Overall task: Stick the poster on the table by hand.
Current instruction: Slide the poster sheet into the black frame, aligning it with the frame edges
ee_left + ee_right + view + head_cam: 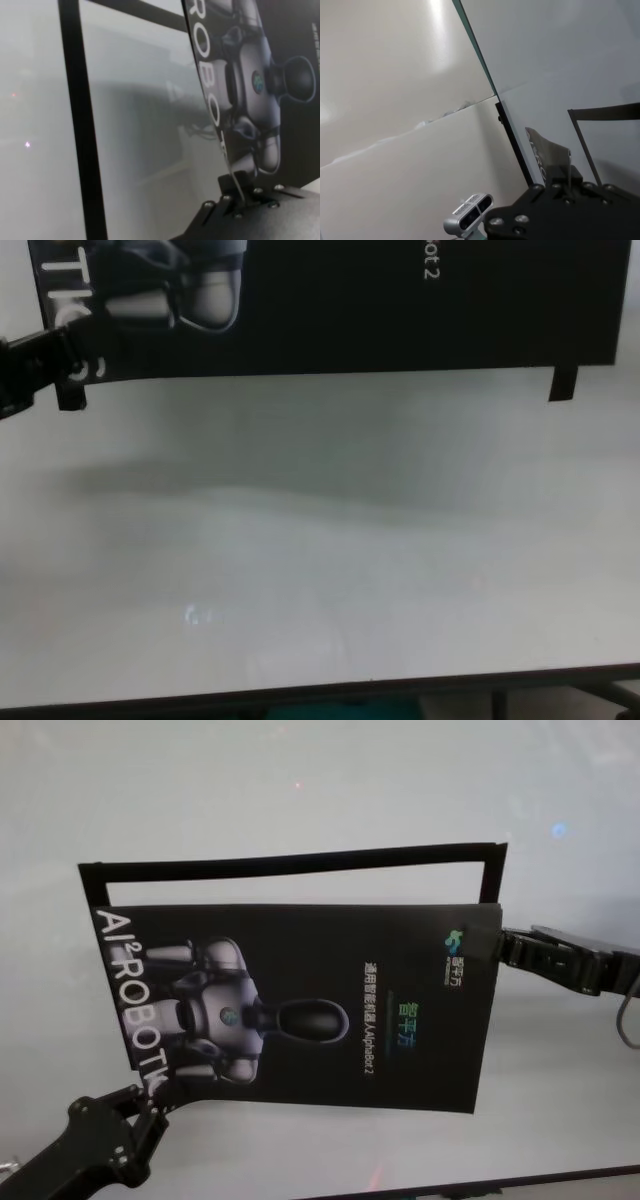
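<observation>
The poster is a black glossy sheet with white lettering and a grey-white robot picture. It hangs a little above the white table and casts a shadow on it in the chest view. My left gripper is shut on its near left corner, and the left wrist view shows the sheet's edge pinched there. My right gripper is shut on its far right corner, and the right wrist view shows that corner curling up from the gripper.
A frame of narrow black tape strips lies on the table behind and beside the poster, and shows in the left wrist view. A short piece of the frame shows from under the poster's near edge. The table's dark front edge is close. A grey camera stands beyond the table.
</observation>
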